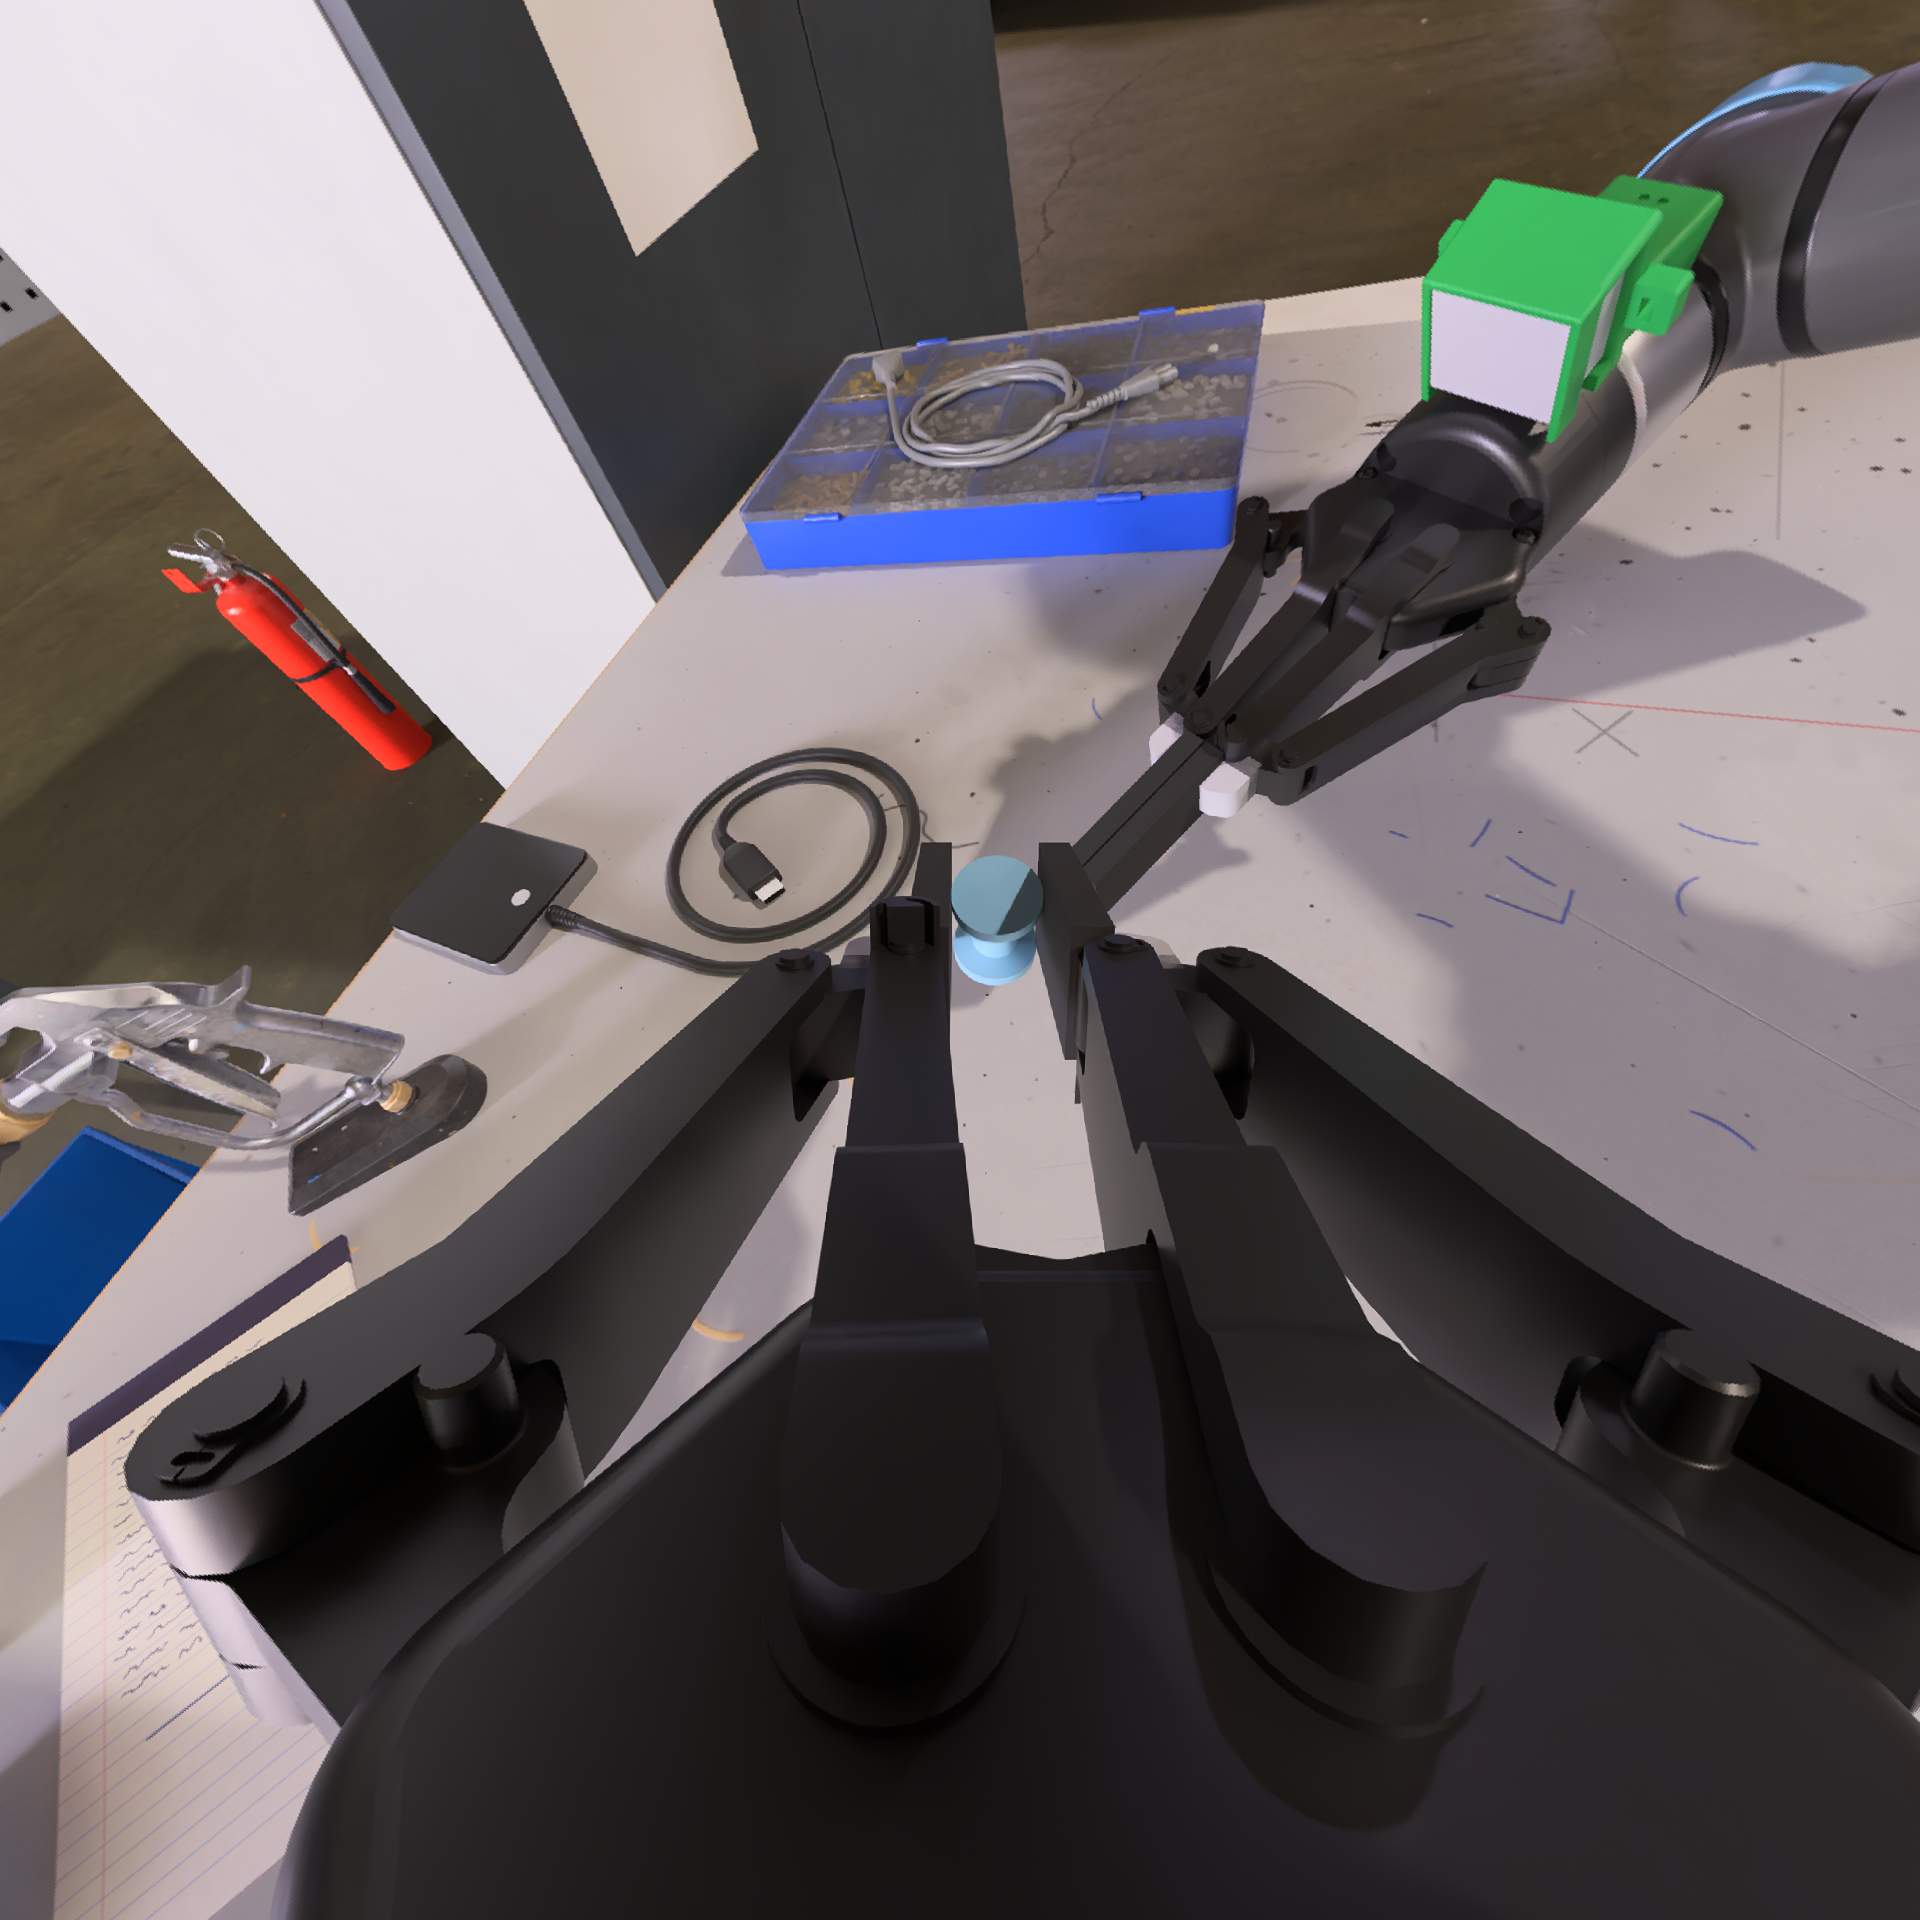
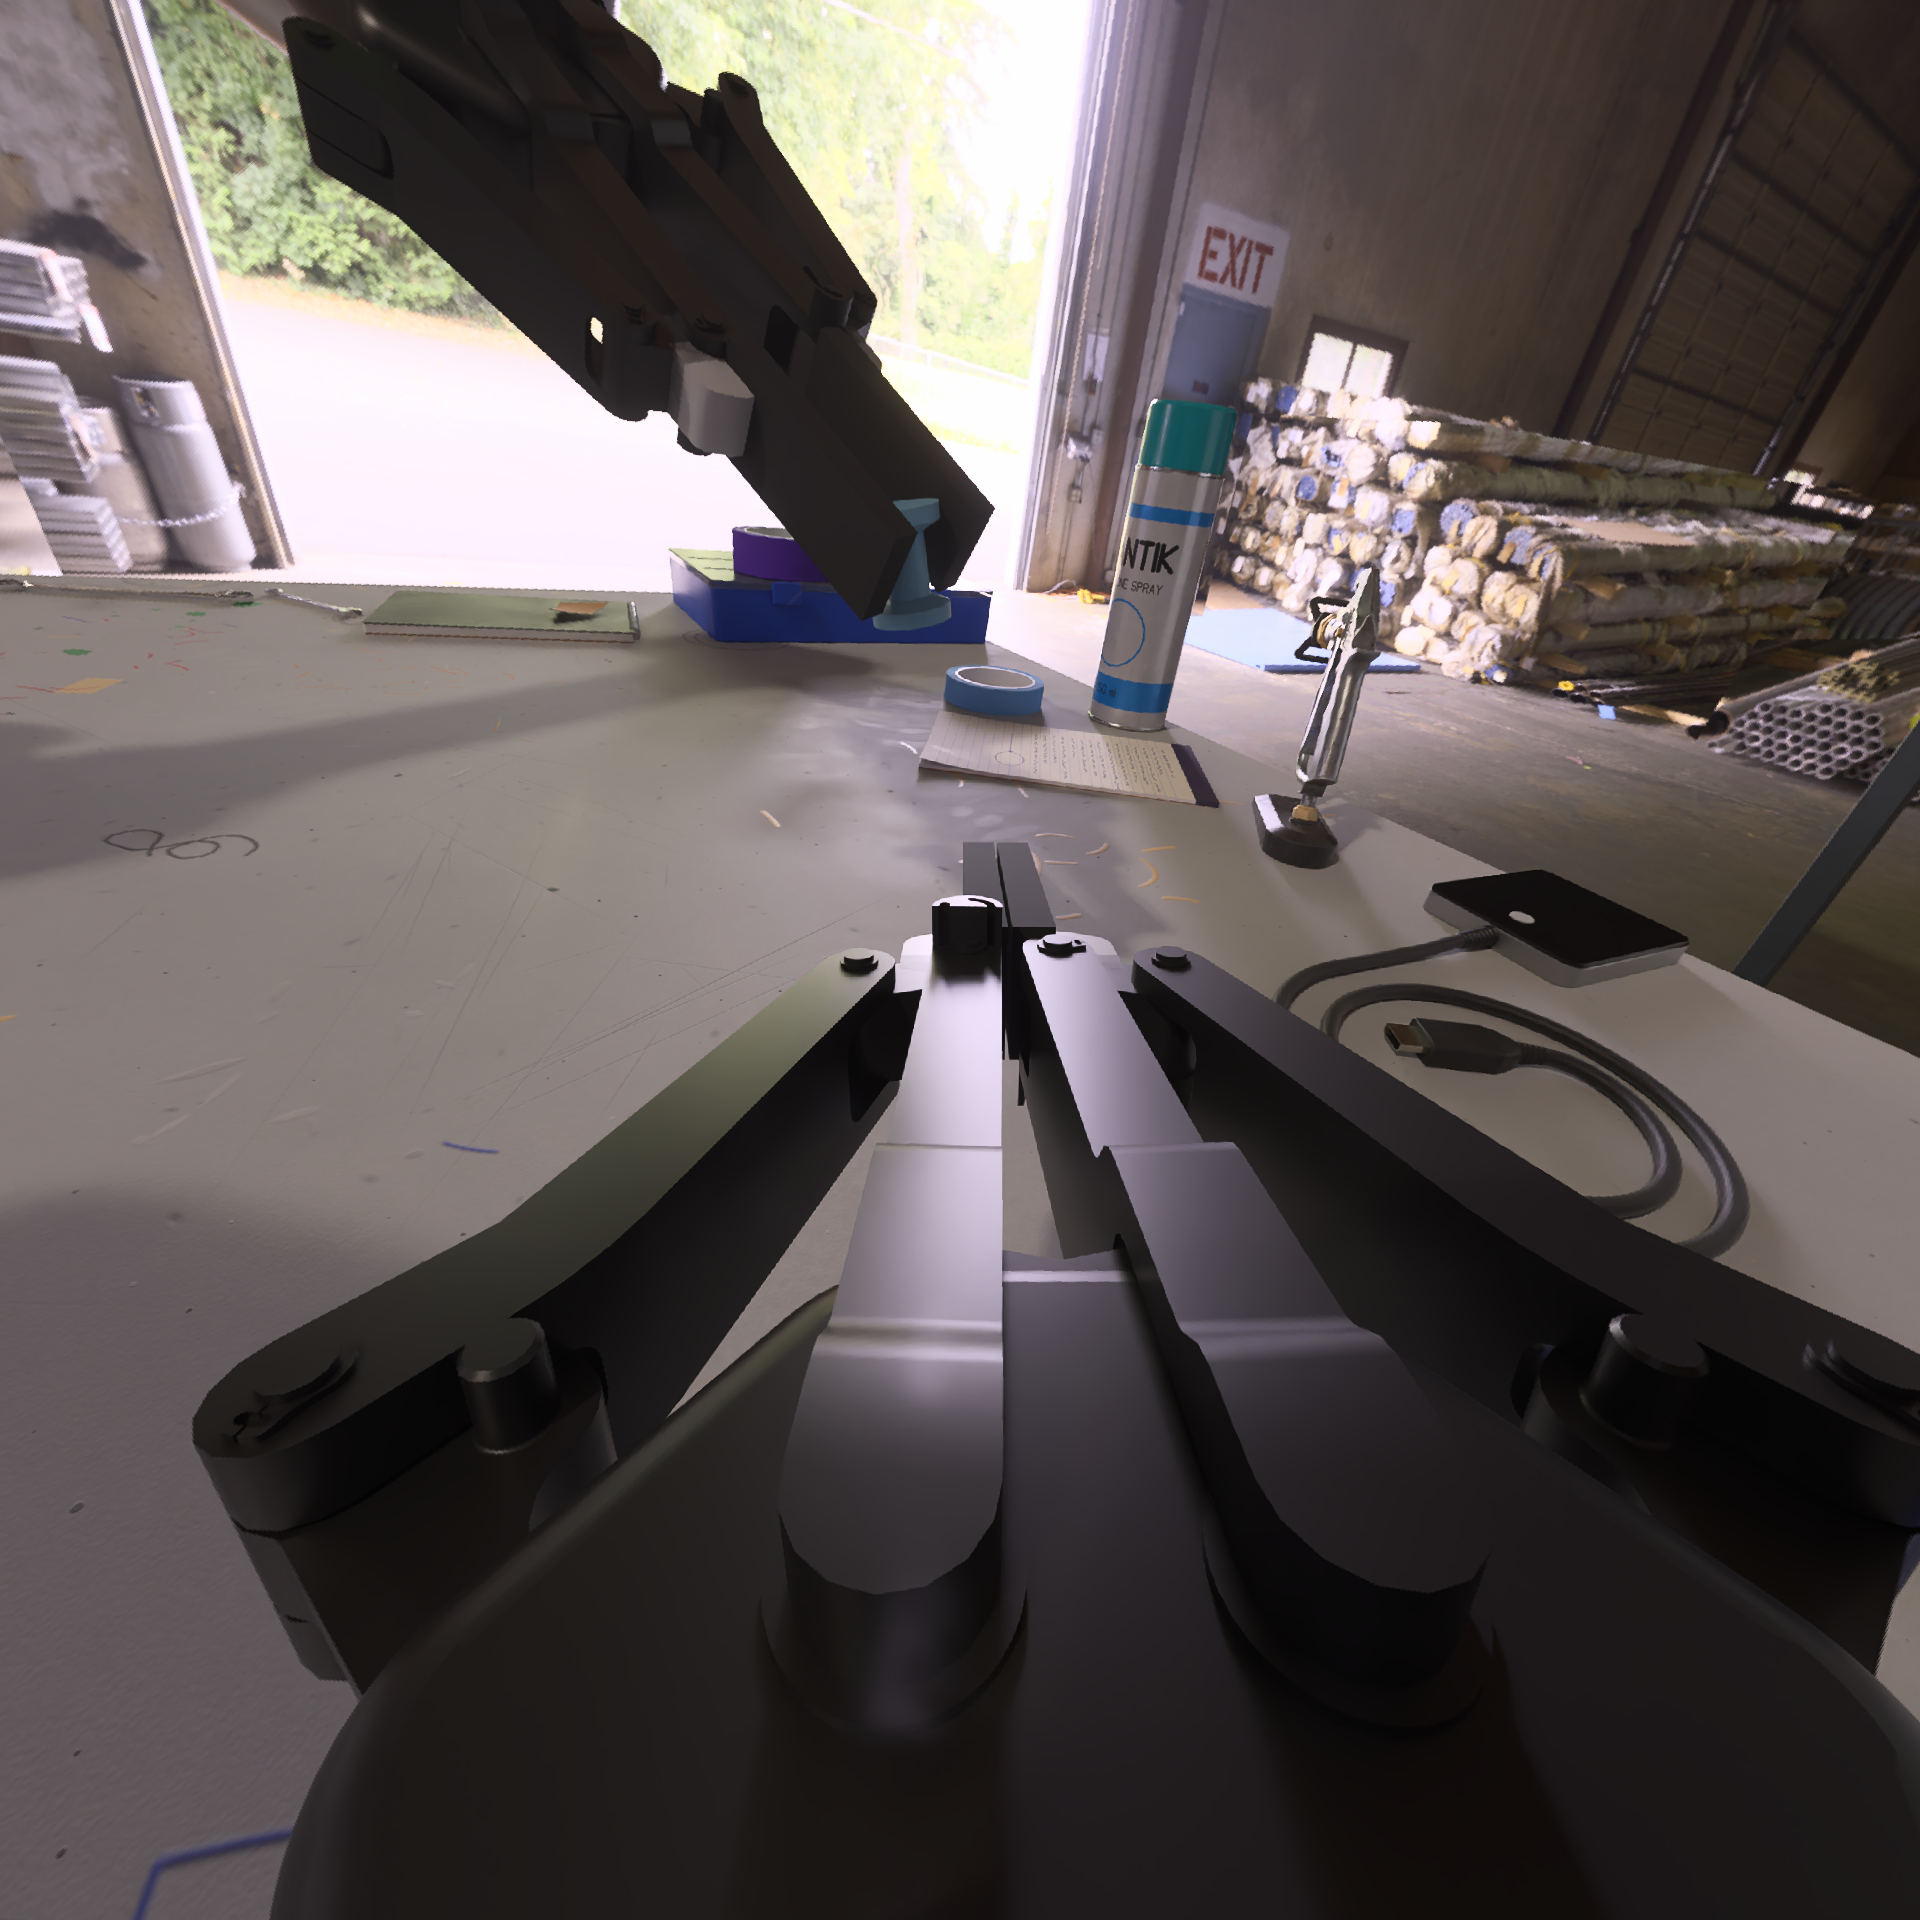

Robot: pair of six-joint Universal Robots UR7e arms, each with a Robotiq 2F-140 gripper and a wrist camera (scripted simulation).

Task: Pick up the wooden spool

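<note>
The spool [image 1: 995,914] is small and light blue, with a narrow waist and two round flanges. My left gripper [image 1: 995,883] is shut on its upper half, one finger on each side, and holds it a little above the grey table [image 1: 1455,987]. In the right wrist view the left gripper [image 2: 920,566] comes down from the upper left with the spool [image 2: 914,582] between its fingertips. My right gripper [image 2: 1003,883] is shut and empty, low over the table. In the left wrist view its closed tips [image 1: 1086,857] lie just right of the spool.
A blue parts box [image 1: 997,530] with a grey cable stands at the back. A black coiled cable [image 1: 795,847] and its flat hub [image 1: 488,894] lie left of the spool. A metal spray gun [image 1: 187,1049], notepad [image 1: 156,1610], spray can [image 2: 1158,582] and blue tape roll [image 2: 992,691] stand nearby.
</note>
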